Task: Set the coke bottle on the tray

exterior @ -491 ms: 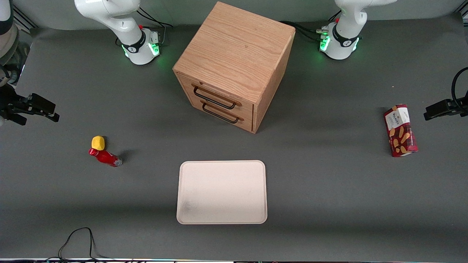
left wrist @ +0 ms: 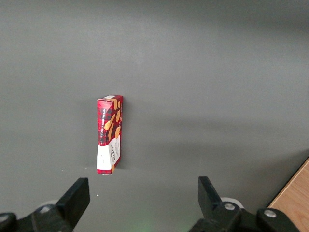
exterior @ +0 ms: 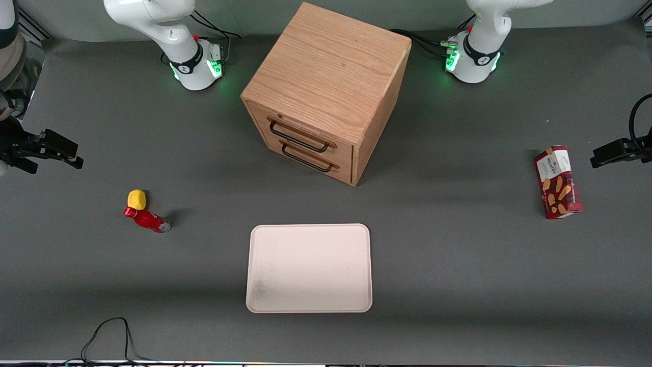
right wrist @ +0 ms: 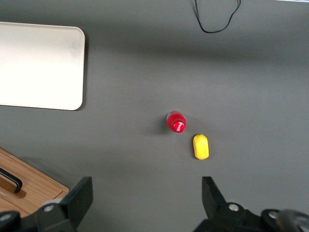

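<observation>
The coke bottle (exterior: 146,219) is small and red with a red cap, and stands on the grey table toward the working arm's end; it also shows from above in the right wrist view (right wrist: 176,122). The cream tray (exterior: 309,267) lies flat and bare, nearer the front camera than the cabinet, and shows in the right wrist view too (right wrist: 38,65). My right gripper (exterior: 71,155) hangs high above the table at the working arm's end, farther from the front camera than the bottle and well apart from it. It is open and empty (right wrist: 145,193).
A small yellow lemon-like object (exterior: 136,199) lies near the bottle (right wrist: 201,146). A wooden two-drawer cabinet (exterior: 326,86) stands mid-table. A red biscuit box (exterior: 558,182) lies toward the parked arm's end (left wrist: 109,134). A black cable (exterior: 109,331) loops at the table's front edge.
The right arm's wrist has not moved. The bottle, tray and other objects have not moved.
</observation>
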`<state>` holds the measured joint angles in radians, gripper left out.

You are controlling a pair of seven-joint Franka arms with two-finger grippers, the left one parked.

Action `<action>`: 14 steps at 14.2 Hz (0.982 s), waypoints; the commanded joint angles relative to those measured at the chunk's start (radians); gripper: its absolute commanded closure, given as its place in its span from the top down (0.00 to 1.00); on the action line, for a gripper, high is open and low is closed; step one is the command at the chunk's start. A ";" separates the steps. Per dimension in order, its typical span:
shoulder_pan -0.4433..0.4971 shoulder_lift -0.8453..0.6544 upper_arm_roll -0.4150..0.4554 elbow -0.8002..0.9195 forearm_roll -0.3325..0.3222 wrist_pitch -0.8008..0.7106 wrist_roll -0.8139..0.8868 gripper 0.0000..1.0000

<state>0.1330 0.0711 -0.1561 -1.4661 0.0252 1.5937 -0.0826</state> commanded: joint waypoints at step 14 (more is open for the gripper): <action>-0.004 -0.098 -0.036 -0.115 -0.034 -0.011 -0.106 1.00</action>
<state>0.1293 0.0476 -0.1794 -1.4954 0.0090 1.5680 -0.1532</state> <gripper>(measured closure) 0.000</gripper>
